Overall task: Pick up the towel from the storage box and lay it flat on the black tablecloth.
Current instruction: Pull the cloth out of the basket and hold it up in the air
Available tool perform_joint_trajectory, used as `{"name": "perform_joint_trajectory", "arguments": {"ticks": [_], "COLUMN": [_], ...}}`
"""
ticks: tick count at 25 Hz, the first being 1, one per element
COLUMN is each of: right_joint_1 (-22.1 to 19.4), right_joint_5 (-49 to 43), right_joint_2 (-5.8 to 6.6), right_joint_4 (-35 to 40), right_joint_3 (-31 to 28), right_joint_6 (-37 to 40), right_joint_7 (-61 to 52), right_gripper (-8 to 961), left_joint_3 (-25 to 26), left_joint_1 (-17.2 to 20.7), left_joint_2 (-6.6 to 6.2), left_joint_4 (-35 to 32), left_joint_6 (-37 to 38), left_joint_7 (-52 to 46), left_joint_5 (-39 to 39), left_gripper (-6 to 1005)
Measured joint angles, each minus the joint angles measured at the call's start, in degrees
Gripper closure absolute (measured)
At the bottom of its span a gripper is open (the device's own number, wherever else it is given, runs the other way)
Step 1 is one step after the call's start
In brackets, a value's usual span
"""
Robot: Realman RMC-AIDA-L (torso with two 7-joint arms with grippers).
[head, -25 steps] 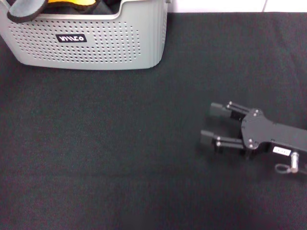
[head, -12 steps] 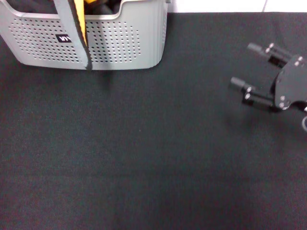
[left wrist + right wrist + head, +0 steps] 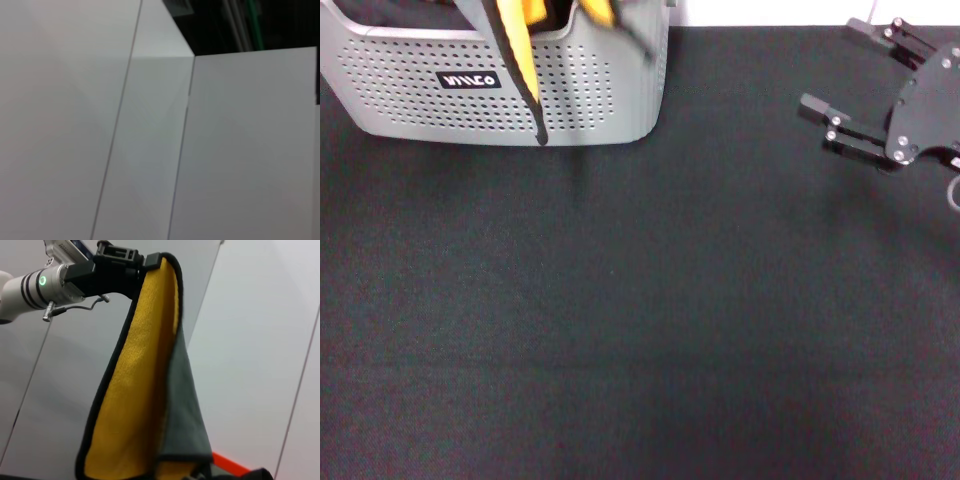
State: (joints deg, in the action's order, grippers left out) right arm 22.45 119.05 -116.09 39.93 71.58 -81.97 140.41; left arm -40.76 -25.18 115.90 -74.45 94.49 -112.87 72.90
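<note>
The left gripper (image 3: 122,265) is clamped on the towel (image 3: 140,390), which hangs long-axis vertical over the box (image 3: 610,80) at 11 o'clock. The right gripper (image 3: 845,80) — fingers apart, at 2 o'clock — is well apart from the towel, above the tablecloth (image 3: 640,330).

White wall strip (image 3: 770,12) just beyond right hand (image 3: 828,64), running on far to that hand's left. White wall panels (image 3: 260,340) behind left hand (image 3: 150,262), split by thin dark seams (image 3: 300,380). Red stripe (image 3: 230,464) low on that wall, well apart from left hand. More white panels (image 3: 240,150), two thin seams (image 3: 182,135), dark gap (image 3: 225,25) with green cable (image 3: 255,20).
</note>
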Motion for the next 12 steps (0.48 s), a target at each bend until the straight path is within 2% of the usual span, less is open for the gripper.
{"name": "perform_joint_trajectory", "arguments": {"ticks": [7,12], "right_joint_1": [4.98,8.54], "right_joint_5": [0.3,5.74], "right_joint_2": [-0.09,-0.1], "right_joint_4": [-3.14,-7.71], "right_joint_3": [2.78,12.78], "right_joint_6": [0.32,1.33], "right_joint_7": [-0.55,0.47], "right_gripper": [197,199], "left_joint_3": [-0.41,-0.7], "left_joint_1": [0.02,0.09], "left_joint_2": [-0.17,0.15], "left_joint_4": [0.0,0.15], "left_joint_6": [1.54,1.6], "left_joint_7": [-1.36,-1.39], "left_joint_5": [-0.9,-0.53], "left_gripper": [954,951]}}
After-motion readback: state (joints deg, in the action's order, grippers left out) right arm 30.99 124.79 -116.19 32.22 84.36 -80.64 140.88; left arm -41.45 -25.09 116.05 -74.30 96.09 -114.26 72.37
